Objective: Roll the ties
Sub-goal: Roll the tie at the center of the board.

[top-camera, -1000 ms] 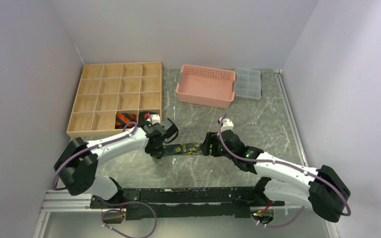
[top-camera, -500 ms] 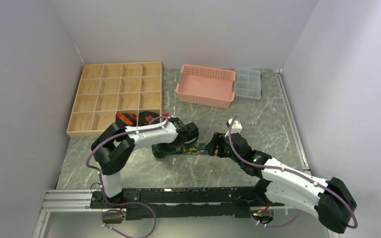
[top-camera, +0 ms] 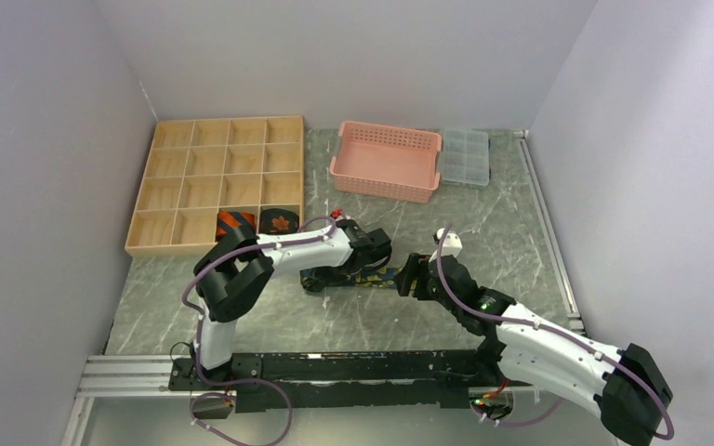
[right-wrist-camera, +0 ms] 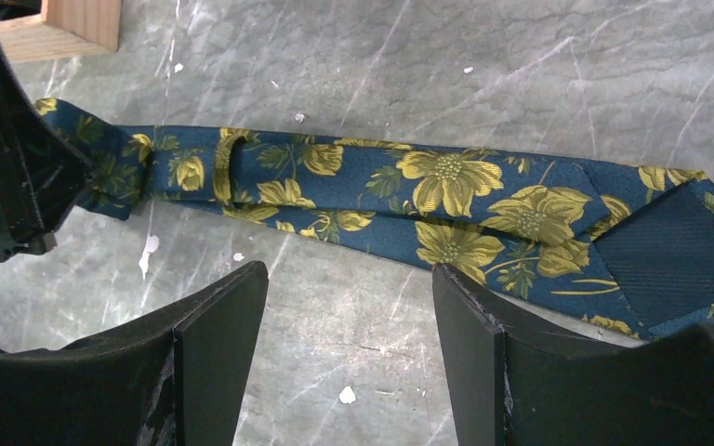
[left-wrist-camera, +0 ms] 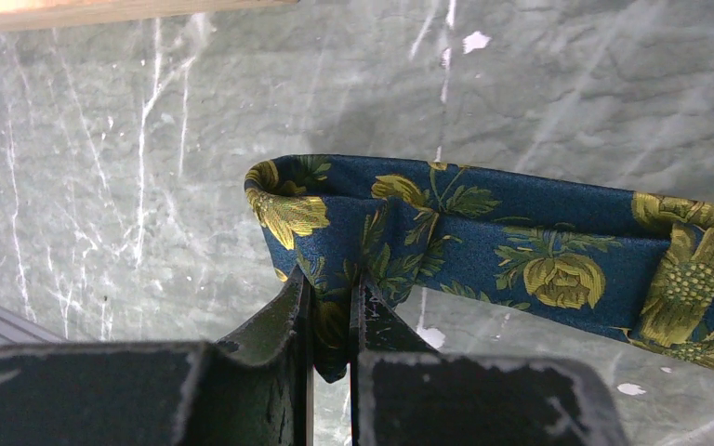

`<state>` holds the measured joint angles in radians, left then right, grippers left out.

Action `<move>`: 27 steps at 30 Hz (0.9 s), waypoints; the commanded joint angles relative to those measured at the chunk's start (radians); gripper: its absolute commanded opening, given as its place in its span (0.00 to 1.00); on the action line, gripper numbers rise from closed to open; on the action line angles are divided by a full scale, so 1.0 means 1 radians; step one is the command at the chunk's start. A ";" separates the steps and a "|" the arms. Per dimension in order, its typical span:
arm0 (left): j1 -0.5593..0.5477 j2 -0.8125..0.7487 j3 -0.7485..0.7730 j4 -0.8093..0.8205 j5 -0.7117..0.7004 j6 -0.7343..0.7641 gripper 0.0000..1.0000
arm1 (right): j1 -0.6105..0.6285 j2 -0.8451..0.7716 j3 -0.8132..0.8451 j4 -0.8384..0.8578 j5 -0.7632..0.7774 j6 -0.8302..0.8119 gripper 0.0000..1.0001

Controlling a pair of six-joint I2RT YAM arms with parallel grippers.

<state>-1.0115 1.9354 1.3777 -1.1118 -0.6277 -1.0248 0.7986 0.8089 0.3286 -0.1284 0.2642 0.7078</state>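
- Far left, in wooden tray: striped tie and leaf-print tie, already rolled.
- Centre: left claw clamped on folded end of floral tie, lying flat on table; roll seemingly just starting.
- Right: right claw spread apart, hovering by wide end; probably needed to pin it.
- Open table on near side; tray corner close at far left.

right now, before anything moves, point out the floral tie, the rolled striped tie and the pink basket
floral tie (right-wrist-camera: 448,177), right wrist view, on a yellow flower midway along the fabric
striped tie (top-camera: 235,221), top external view, on the top of the roll
pink basket (top-camera: 381,187), top external view, on its near wall
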 commanded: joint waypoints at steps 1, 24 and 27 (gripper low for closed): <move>-0.018 0.032 0.039 0.121 0.082 0.050 0.11 | -0.006 -0.036 -0.007 0.005 0.039 0.013 0.71; -0.001 -0.010 0.006 -0.432 -0.188 -0.250 0.03 | -0.016 -0.030 -0.012 0.052 -0.013 0.003 0.68; 0.002 0.013 0.041 -0.518 -0.217 -0.291 0.03 | -0.016 -0.059 -0.018 0.042 -0.006 0.005 0.69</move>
<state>-1.0122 1.9438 1.3571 -1.4147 -0.7486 -1.2026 0.7860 0.7944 0.3092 -0.1158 0.2523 0.7174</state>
